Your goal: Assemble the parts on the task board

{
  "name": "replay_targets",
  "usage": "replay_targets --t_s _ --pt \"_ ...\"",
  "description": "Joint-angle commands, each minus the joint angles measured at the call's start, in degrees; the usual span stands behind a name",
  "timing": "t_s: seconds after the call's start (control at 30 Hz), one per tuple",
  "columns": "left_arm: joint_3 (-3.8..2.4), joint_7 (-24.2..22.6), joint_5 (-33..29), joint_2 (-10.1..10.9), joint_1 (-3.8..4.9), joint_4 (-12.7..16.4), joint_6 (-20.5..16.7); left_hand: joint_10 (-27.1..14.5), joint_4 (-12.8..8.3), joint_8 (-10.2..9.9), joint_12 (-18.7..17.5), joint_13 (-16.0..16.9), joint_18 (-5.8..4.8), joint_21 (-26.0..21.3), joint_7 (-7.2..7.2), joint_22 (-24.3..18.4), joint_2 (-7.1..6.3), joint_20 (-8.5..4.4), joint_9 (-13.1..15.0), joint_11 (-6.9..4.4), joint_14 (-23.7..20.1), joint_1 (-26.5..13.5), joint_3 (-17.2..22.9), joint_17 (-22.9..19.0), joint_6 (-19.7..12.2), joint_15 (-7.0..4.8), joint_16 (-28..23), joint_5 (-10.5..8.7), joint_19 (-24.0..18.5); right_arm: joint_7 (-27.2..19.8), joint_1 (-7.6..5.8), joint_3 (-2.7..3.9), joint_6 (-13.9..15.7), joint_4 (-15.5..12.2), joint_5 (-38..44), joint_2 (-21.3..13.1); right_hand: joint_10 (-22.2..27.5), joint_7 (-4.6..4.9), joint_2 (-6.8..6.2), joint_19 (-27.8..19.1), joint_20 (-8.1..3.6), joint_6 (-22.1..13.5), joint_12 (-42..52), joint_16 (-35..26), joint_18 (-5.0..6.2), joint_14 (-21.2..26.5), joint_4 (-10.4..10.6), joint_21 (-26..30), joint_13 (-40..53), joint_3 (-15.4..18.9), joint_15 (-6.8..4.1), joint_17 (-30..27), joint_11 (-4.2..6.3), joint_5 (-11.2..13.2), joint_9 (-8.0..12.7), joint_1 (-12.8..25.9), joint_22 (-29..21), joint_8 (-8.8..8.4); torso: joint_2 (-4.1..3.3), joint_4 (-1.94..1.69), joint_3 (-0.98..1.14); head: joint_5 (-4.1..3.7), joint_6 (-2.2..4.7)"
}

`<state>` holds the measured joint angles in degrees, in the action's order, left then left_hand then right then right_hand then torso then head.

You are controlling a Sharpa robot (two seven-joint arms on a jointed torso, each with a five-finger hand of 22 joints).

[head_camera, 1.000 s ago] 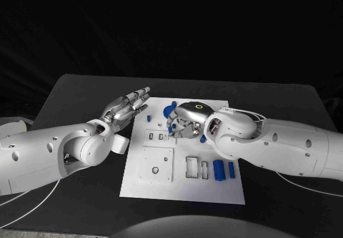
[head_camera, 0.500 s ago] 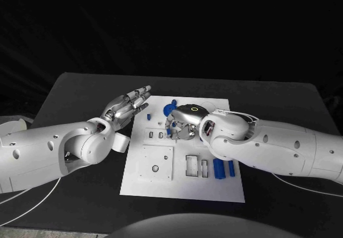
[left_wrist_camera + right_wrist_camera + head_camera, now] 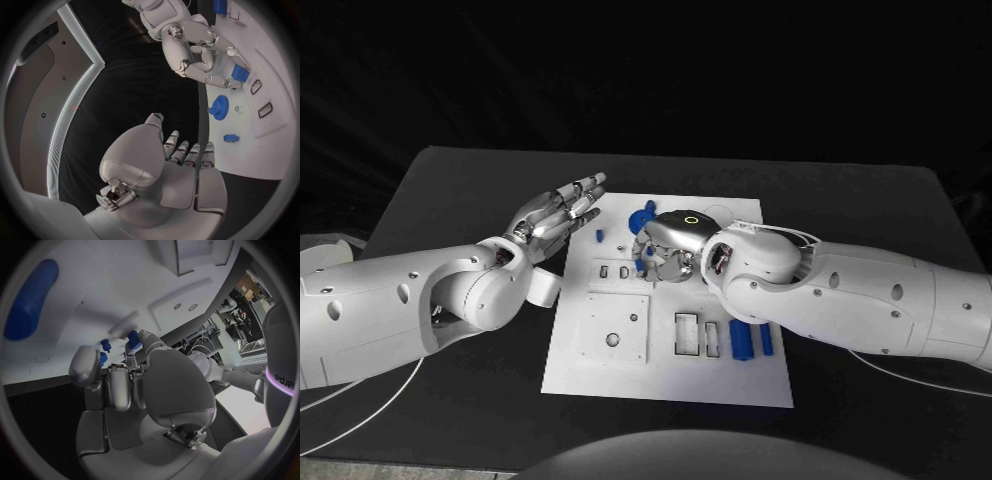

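The white task board point(image 3: 668, 375) lies in the middle of the black table. My right hand point(image 3: 672, 243) is bent down over the board's far half and pinches a small blue part point(image 3: 240, 74) in its fingertips, just above two small slots point(image 3: 615, 272). The same blue part point(image 3: 132, 338) sits at the fingertips close to the board. My left hand point(image 3: 560, 214) hovers open, fingers straight, past the board's left edge and holds nothing. A blue gear point(image 3: 219, 106) and a small blue peg point(image 3: 230, 137) lie on the board between the two hands.
Two blue bars point(image 3: 751, 342) lie on the board's near right, beside rectangular slots point(image 3: 688, 336). A square plate with holes point(image 3: 617, 329) sits at the near left. Bare black table surrounds the board.
My right hand and forearm have shifted slightly left over the slots with the blue part in the fingers. The left hand has stayed where it was.
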<state>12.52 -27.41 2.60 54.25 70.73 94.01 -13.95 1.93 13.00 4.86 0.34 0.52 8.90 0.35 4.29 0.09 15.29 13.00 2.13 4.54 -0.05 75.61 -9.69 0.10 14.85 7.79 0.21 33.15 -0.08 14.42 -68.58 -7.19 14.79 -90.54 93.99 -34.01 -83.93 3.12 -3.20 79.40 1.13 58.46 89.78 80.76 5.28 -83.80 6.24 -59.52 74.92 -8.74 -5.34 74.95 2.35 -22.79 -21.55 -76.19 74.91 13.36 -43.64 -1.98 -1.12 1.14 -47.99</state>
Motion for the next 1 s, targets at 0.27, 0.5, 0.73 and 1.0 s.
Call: replay_targets --t_s 0.27,0.5,0.73,1.0 --pt "-0.02 -0.1 0.1 -0.3 0.0 -0.2 1.8 0.0 -0.3 0.2 0.2 0.1 0.6 -0.4 0.29 -0.1 0.1 0.49 0.0 0.23 0.0 0.7 0.1 -0.1 -0.1 0.3 -0.2 0.26 0.1 -0.1 0.14 -0.04 -0.4 0.4 0.7 -0.1 -6.1 0.42 -0.35 -0.3 0.35 -3.0 0.2 -0.6 0.73 -3.8 -0.2 1.3 15.1 -0.1 0.41 6.8 -0.75 0.9 -2.4 0.6 5.4 -2.16 0.01 -0.02 -0.01 -0.14 -0.07" --pt "-0.02 0.0 0.1 -0.4 -0.01 -0.3 2.0 0.0 -0.3 0.2 0.2 0.1 0.6 -0.4 0.31 -0.1 0.12 0.51 0.0 0.25 0.0 0.7 0.1 -0.1 -0.1 0.31 -0.2 0.27 0.1 -0.1 0.15 -0.04 -0.9 0.6 0.7 0.0 -6.1 0.95 -0.95 -0.5 0.76 -8.0 0.2 -1.2 0.88 -3.6 -0.1 2.6 15.1 -0.3 0.83 6.3 -1.22 3.6 -0.7 1.7 5.2 -5.97 -0.02 -0.03 -0.04 -0.19 -0.07" --pt "-0.02 0.2 0.1 -0.5 -0.02 -0.4 2.1 0.0 -0.3 0.2 0.2 0.1 0.6 -0.4 0.31 -0.1 0.12 0.51 0.0 0.25 0.0 0.7 0.1 -0.1 -0.1 0.31 -0.2 0.27 0.1 -0.1 0.15 -0.04 -1.4 0.6 0.7 0.1 -6.1 1.03 -1.27 -0.4 0.87 -9.3 0.2 -1.3 0.91 -3.6 -0.1 2.9 15.1 -0.1 0.92 6.2 -1.3 6.1 0.3 2.1 5.3 -7.19 -0.03 -0.02 -0.05 -0.2 -0.19" --pt "-0.02 0.2 0.1 -0.5 -0.02 -0.5 2.2 0.0 -0.3 0.2 0.2 0.1 0.6 -0.4 0.31 -0.1 0.12 0.51 0.0 0.25 0.0 0.7 0.1 -0.1 -0.1 0.31 -0.2 0.27 0.1 -0.3 0.17 -0.04 -1.2 0.5 0.7 0.0 -6.1 1.0 -1.44 -0.3 0.91 -10.7 0.2 -1.4 0.93 -3.6 0.0 3.2 15.1 0.4 0.92 6.1 -1.3 8.7 1.2 2.7 5.4 -8.32 -0.04 0.01 -0.03 -0.12 -0.3"
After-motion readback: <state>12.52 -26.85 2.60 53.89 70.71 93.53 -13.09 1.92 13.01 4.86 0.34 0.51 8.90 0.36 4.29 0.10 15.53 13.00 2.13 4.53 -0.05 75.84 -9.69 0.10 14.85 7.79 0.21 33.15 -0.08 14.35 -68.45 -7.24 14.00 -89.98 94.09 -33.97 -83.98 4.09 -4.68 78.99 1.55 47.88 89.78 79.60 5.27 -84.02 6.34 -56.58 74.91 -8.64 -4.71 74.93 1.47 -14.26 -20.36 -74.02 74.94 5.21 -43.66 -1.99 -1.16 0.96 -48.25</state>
